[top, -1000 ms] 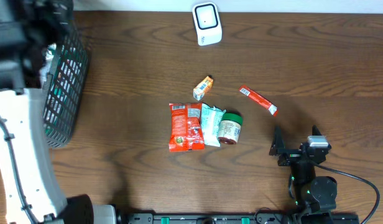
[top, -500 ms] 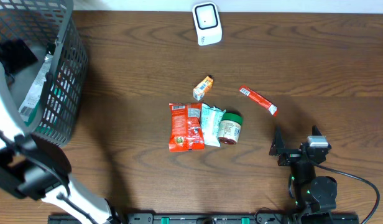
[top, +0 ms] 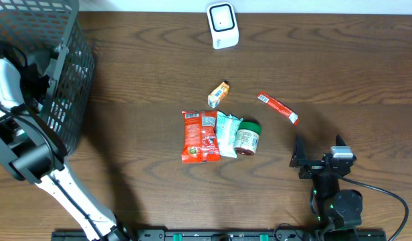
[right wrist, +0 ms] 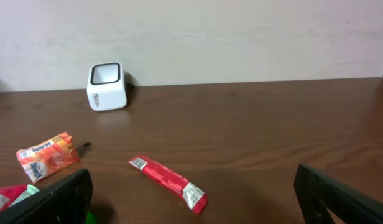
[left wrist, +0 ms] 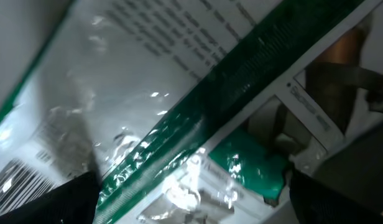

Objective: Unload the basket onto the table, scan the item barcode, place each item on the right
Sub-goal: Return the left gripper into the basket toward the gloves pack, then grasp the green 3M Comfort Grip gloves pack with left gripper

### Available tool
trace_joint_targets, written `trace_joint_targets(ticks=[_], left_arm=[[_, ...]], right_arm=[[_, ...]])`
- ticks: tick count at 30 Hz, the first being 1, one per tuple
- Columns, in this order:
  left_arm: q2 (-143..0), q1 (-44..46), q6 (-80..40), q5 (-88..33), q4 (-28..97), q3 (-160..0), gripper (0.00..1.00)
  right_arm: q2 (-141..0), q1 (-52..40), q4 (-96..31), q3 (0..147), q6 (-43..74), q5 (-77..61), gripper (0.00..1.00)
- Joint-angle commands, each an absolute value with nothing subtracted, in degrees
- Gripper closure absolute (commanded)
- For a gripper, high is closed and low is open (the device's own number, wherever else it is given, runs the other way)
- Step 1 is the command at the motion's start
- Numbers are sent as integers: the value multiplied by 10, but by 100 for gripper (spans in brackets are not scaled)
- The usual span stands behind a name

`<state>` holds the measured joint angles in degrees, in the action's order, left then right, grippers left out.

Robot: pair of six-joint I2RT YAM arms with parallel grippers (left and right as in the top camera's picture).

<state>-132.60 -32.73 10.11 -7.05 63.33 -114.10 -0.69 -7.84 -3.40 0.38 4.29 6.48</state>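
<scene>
Since a second ago my left arm (top: pixel 32 150) has shifted over the wire basket (top: pixel 72 73); my left gripper (left wrist: pixel 191 199) gapes wide, gripping nothing, close above a green-and-white foil packet (left wrist: pixel 135 93) — barcode showing at the wrist view's lower left. My right gripper (right wrist: pixel 194 208) — equally wide, empty — is raised, well apart from the white scanner (top: pixel 223 25); a red stick packet (right wrist: pixel 168 182) lies between.

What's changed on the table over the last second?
The left arm came down, uncovering the rim of the basket; the left gripper is open over a green-and-silver packet inside. Nothing visibly taken or released. The snacks, scanner and right gripper stayed put.
</scene>
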Motion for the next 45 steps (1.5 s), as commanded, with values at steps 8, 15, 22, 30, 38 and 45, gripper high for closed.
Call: trace_joint_targets(ticks=[8,15,22,30,38,45], left_arm=[[-1390,-327,121,-86,630,-1134,2],[-1396,-327,99,-86,632,-1135,77],[-1375,-327,58,-86,635,-1161,40],[-1283,-327,76,-86,610,-1178,13],[-1276,-322,205,-140,608,-1148,1],[-1287,-307,256,-142,579,-1114,2]], right_arm=[[-4,-72,-36,3,41,70,1],[-4,-72,-36,3,41,70,1],[-4,-72,-36,3,41,70,1],[-4,-72,-36,3,41,70,1],[-4,-72,-36,3,41,70,1],[-4,-72,-36,3,41,70,1]])
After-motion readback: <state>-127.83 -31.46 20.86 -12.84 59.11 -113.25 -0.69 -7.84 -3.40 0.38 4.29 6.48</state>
